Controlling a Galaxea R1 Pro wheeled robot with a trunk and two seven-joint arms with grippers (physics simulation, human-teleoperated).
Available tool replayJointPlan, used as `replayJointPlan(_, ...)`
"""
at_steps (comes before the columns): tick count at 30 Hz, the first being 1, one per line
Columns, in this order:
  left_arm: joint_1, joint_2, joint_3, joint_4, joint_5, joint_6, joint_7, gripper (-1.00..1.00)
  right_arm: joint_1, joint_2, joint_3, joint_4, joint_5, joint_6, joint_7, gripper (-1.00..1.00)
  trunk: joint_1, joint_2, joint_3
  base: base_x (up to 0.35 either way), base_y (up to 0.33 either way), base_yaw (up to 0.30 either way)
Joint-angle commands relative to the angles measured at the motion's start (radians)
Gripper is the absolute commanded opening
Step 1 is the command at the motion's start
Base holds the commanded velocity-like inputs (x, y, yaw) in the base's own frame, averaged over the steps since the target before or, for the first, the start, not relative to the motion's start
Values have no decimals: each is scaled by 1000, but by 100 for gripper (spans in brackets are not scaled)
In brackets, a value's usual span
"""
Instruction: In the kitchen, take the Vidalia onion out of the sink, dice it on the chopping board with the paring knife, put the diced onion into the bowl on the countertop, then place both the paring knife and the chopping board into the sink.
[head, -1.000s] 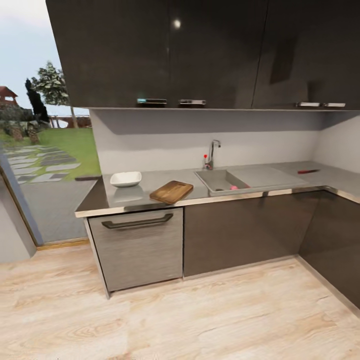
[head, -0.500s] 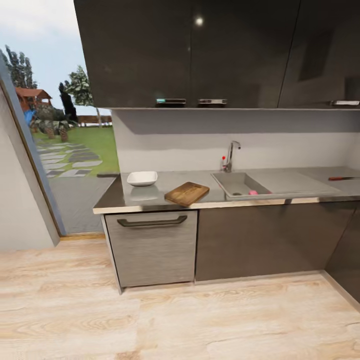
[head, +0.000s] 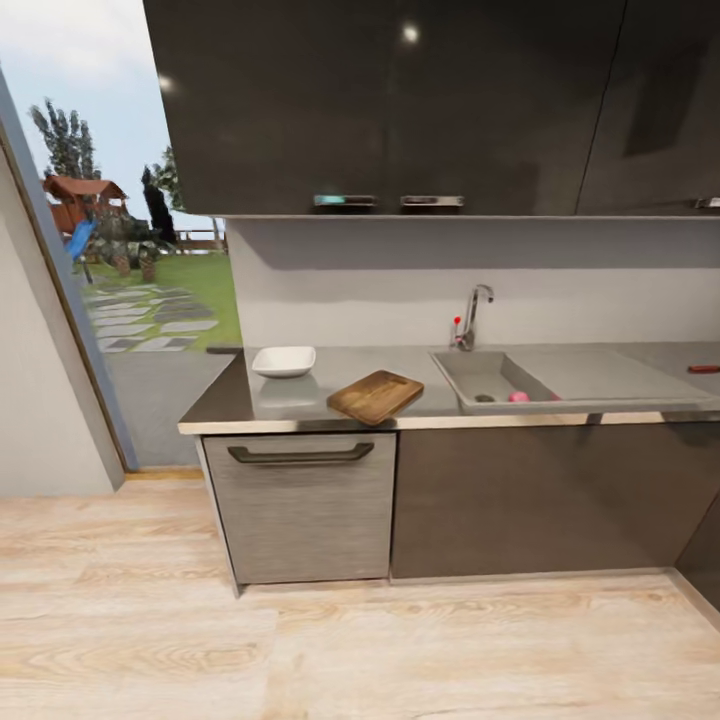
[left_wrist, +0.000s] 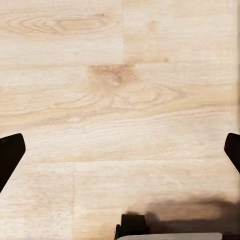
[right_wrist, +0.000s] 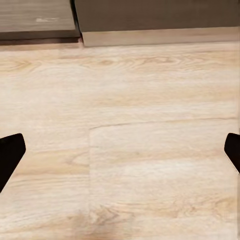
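In the head view the grey sink (head: 560, 385) is set into the countertop (head: 330, 405), with a chrome tap (head: 474, 312) behind it. The small pink Vidalia onion (head: 518, 397) lies inside the basin near its front wall. The brown chopping board (head: 376, 396) rests at an angle near the counter's front edge, left of the sink. The white bowl (head: 284, 361) stands further left. The paring knife's red handle (head: 704, 369) shows at the far right edge. Both wrist views look down on wooden floor; the left gripper (left_wrist: 120, 155) and the right gripper (right_wrist: 120, 152) are open, fingers spread wide.
Dark wall cabinets (head: 420, 110) hang above the counter. A grey drawer front with a dark handle (head: 300, 455) sits below the bowl. A glass door opening to a garden (head: 130, 290) lies to the left. Pale wood floor (head: 360, 650) stretches between me and the cabinets.
The view has swung, so the counter, the sink and the board sit further right in the picture and the knife is nearly cut off at the edge. Nothing on the counter moved.
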Motion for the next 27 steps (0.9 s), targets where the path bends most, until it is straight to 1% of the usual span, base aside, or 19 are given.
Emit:
replayJointPlan(1, 0, 0, 1, -2, 1, -1, 0, 100, -1, 0, 1, 1, 1, -3, -4, 100, 0, 0, -1, 169, -158, 2)
replayJointPlan(14, 0, 0, 1, -2, 1, -1, 0, 100, -1, 1, 1, 1, 1, -3, -4, 100, 0, 0, -1, 169, -146, 0)
replayJointPlan(19, 0, 0, 1, -2, 1, -2, 0, 100, -1, 1, 1, 1, 1, -3, -4, 100, 0, 0, -1, 169, -31, 19)
replayJointPlan(23, 0, 0, 0, -2, 1, -2, 0, 100, -1, 1, 1, 1, 1, -3, -4, 100, 0, 0, -2, 156, -3, 107)
replayJointPlan(27, 0, 0, 0, -2, 1, -2, 0, 100, -1, 1, 1, 0, 1, -3, -4, 100, 0, 0, -3, 57, -1, 65)
